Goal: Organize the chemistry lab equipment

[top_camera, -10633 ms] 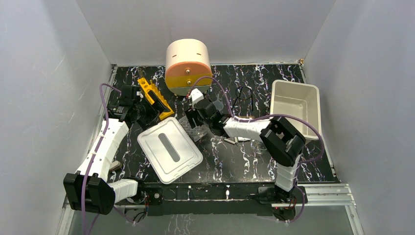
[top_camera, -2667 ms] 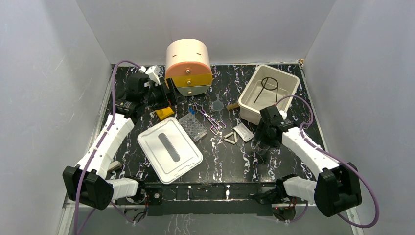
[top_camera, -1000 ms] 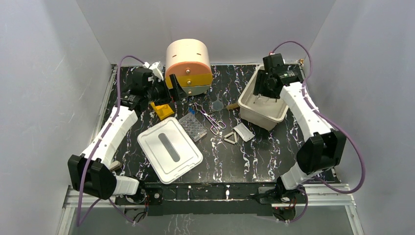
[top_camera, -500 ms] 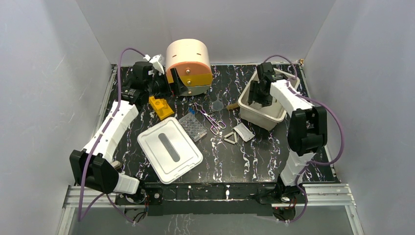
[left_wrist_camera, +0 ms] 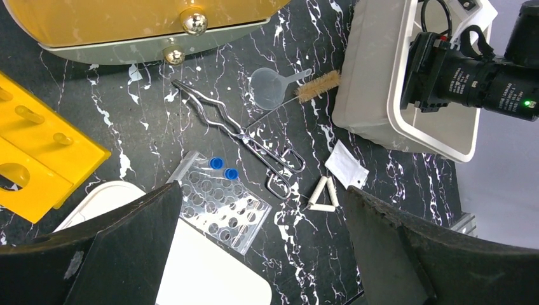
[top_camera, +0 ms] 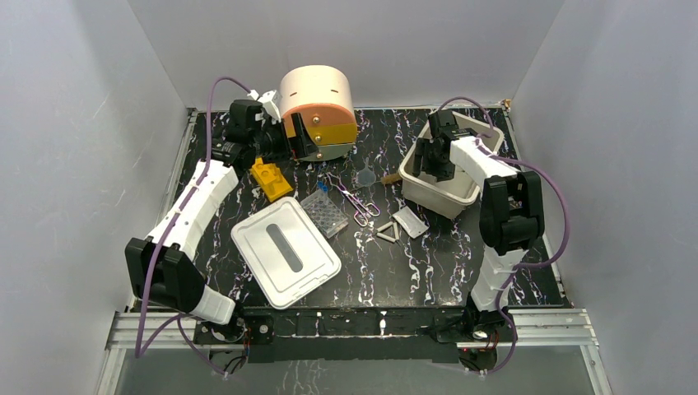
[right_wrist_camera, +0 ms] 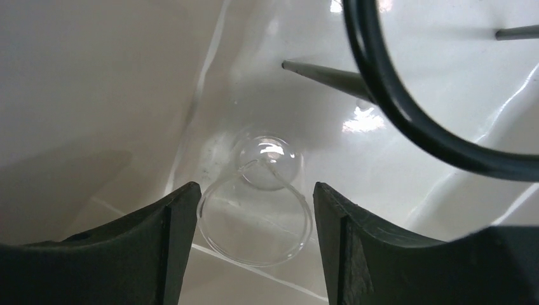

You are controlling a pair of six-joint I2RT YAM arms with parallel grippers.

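Observation:
My right gripper reaches down into the white bin. Its jaws are open, with a clear round dish lying between the fingers on the bin floor. A smaller clear dish and a black ring stand lie just beyond. My left gripper hangs wide open and empty beside the drawer unit. Below it lie the well plate, metal scissor-like tongs, white triangle, small brush and yellow rack.
The white lid with its grey slot lies at centre left. A clear funnel and a small white bag lie near the bin. The right arm crosses the bin's rim.
The right arm has swung lower into the bin's left end and its jaws are now around the dish. The left arm has shifted right, closer to the drawer unit.

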